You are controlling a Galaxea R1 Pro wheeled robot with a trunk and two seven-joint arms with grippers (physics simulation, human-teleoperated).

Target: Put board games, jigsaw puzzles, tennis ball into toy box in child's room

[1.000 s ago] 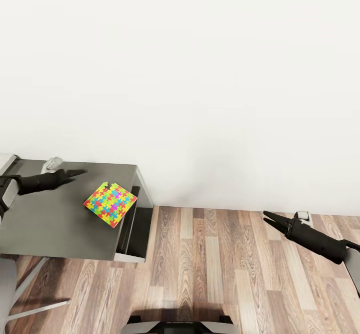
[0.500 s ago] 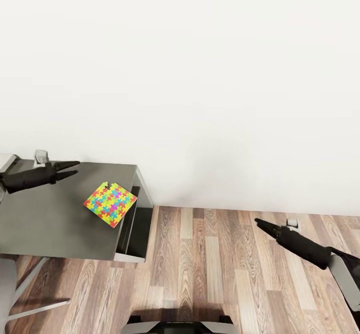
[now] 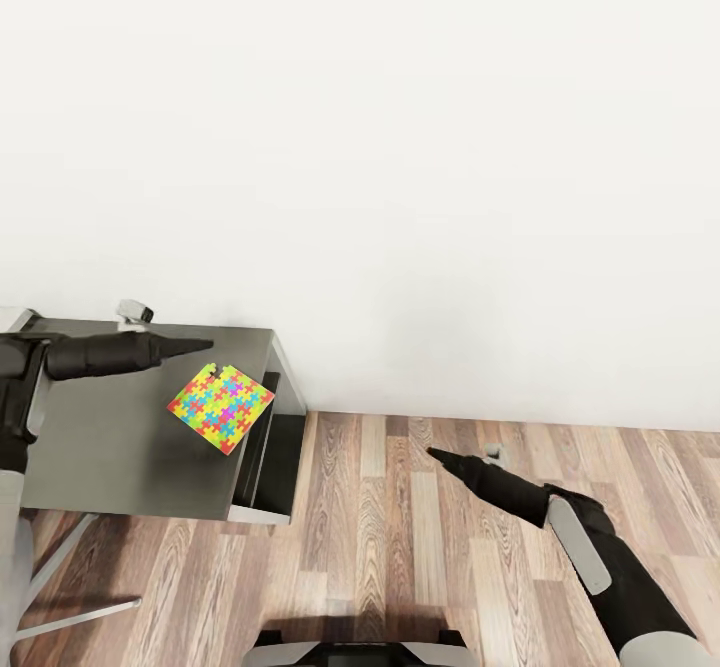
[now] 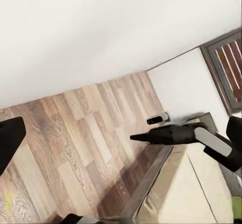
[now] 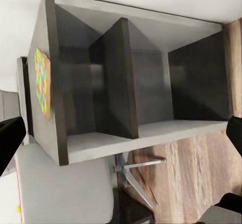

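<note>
A colourful jigsaw puzzle (image 3: pixel 220 408) lies flat near the right edge of the dark grey table (image 3: pixel 100 447). From the side it is a thin bright strip, the puzzle (image 5: pixel 43 83), on the table top. My left gripper (image 3: pixel 205 345) hovers above the table's far edge, just behind the puzzle, pointing right. Its fingers stand wide apart at the wrist picture's edges, open and holding nothing. My right gripper (image 3: pixel 432 454) is out over the wooden floor, right of the table and aimed toward it, open and empty. It appears as a dark pointed tip, the right gripper (image 4: pixel 133 137), in the left wrist view.
The table's side has open shelf compartments (image 5: pixel 146 83) facing the right arm. A grey chair (image 5: pixel 65 194) stands at the table's near side. A white wall (image 3: pixel 400 147) runs behind everything. A beige padded surface (image 4: pixel 186 194) with a dark edge lies beyond the right arm.
The left gripper has reached rightward along the table's far edge, closer to the puzzle. The right arm has swung left and nearer across the floor toward the table.
</note>
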